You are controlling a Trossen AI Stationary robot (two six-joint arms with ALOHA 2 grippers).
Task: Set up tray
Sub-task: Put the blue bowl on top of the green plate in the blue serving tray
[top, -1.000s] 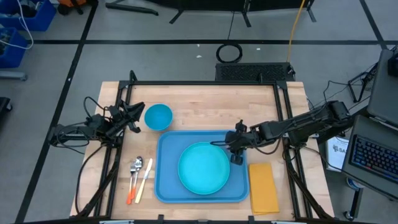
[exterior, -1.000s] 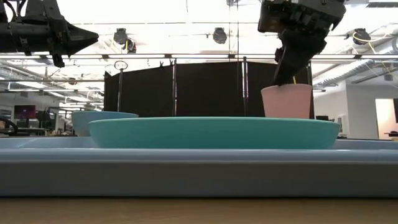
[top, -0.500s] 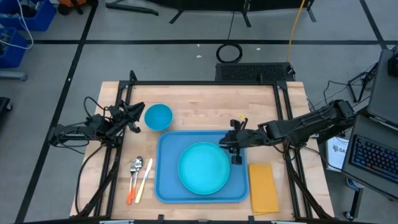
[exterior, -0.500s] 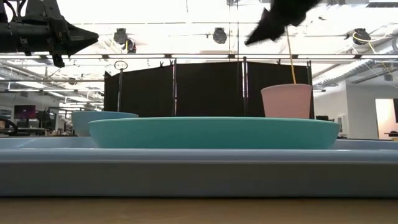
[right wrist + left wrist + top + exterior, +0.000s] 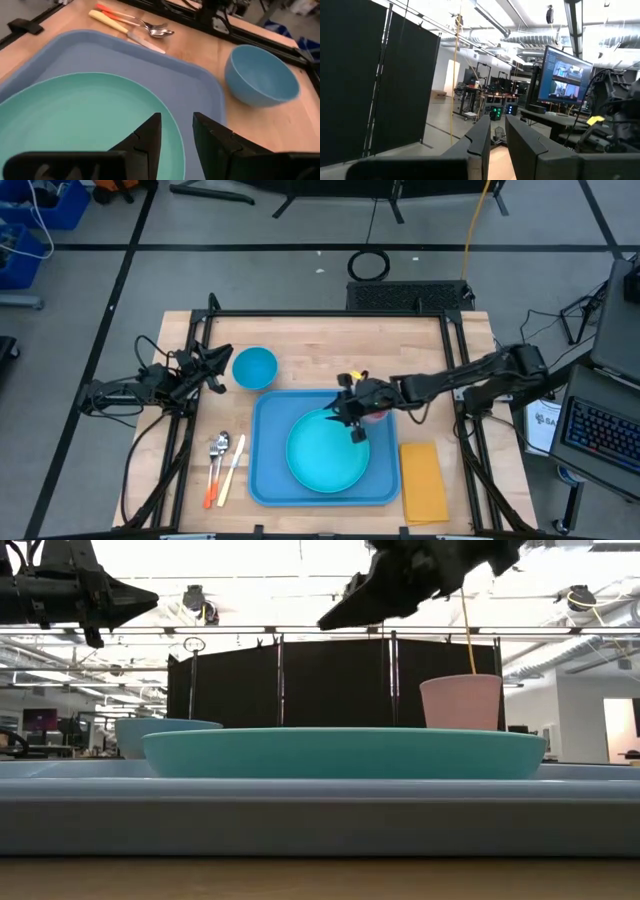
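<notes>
The blue tray (image 5: 265,480) (image 5: 300,810) (image 5: 150,60) lies flat on the table's near middle. A round turquoise plate (image 5: 328,455) (image 5: 340,752) (image 5: 75,115) rests in it. A pink cup (image 5: 461,702) (image 5: 378,417) stands upright in the tray's far right corner. My right gripper (image 5: 347,422) (image 5: 325,622) (image 5: 176,130) hovers open above the plate's far edge, left of the cup and well above it. My left gripper (image 5: 222,366) (image 5: 150,600) (image 5: 497,135) waits in the air at the table's left, next to a blue bowl (image 5: 254,367) (image 5: 261,75), its fingers slightly apart.
The blue bowl stands on the wood beyond the tray's far left corner. A spoon and two coloured-handled pieces of cutlery (image 5: 222,465) (image 5: 135,30) lie left of the tray. A folded yellow napkin (image 5: 423,480) lies to its right. A black frame edges the table.
My right gripper has risen from the pink cup's rim and swung toward the table's left, tipping until its fingers point left over the plate. The cup has stayed upright in the tray's far right corner.
</notes>
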